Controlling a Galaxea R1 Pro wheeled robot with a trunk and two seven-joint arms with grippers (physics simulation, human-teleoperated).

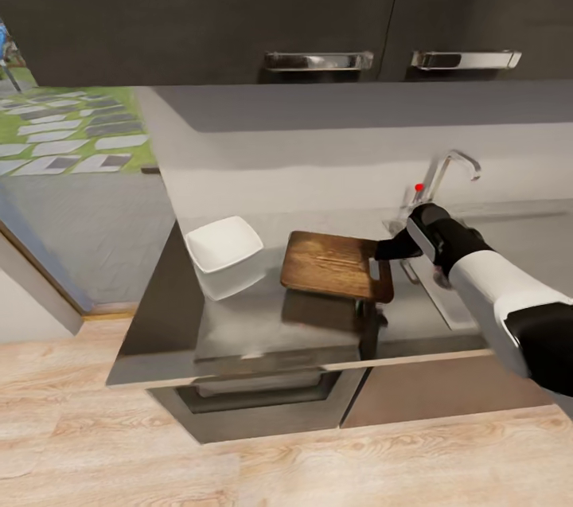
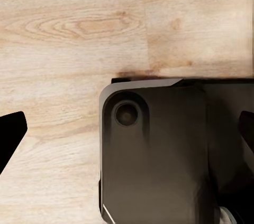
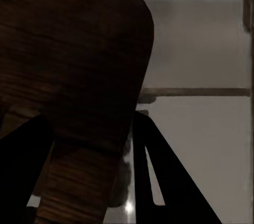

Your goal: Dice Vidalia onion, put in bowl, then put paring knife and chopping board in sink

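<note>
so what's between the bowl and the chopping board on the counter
Nothing: in the head view the stretch of grey countertop between the white bowl and the chopping board is bare. The right gripper grips the board's right-hand end, which is lifted.

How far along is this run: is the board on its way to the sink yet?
Late stage. In hand: the right tool grips the chopping board by its edge, lifted off the countertop beside the sink. Left: setting the board into the sink. The bowl's contents aren't discernible.
</note>
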